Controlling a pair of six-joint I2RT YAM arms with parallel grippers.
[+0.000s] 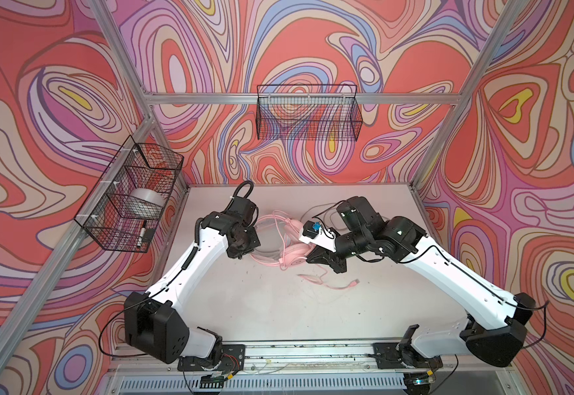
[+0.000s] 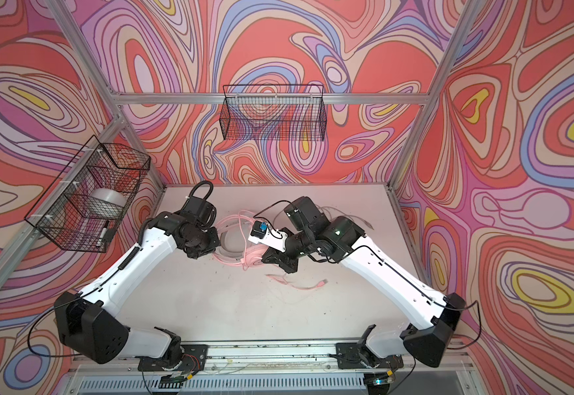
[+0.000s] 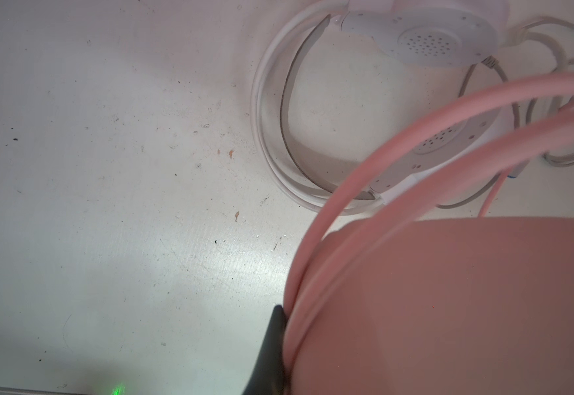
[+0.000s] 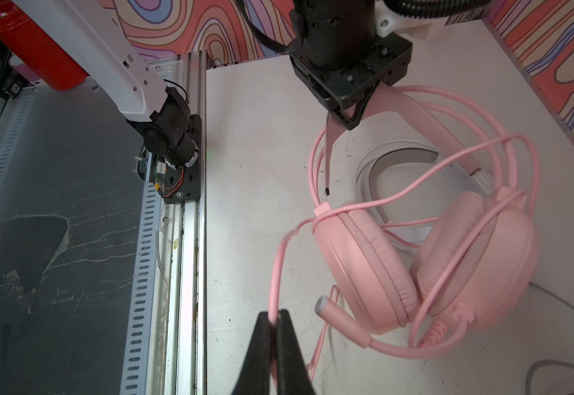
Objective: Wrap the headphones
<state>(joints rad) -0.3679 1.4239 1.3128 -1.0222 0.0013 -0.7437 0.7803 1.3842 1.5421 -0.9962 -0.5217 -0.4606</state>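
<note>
**Right gripper [image 4: 273, 323] pinching the pink cable [image 4: 278, 260], jaws nearly together**

Your left gripper [image 4: 347, 114] is clamped on the headband of the pink headset [image 4: 374, 260], which is mid-table between your arms with cable looped round its cups. The white headset [image 3: 446, 41] lies flat on the table [image 4: 255, 164] just beside it

I see a white tabletop [image 1: 261, 307], scuffed and speckled. White headset [image 3: 426, 41] lies flat on it, with its grey-white cable [image 3: 514, 113] loose beside it. Pink cable [image 1: 314, 280] tail trails mid-table, plug [image 1: 355, 281] resting on the surface.
</note>
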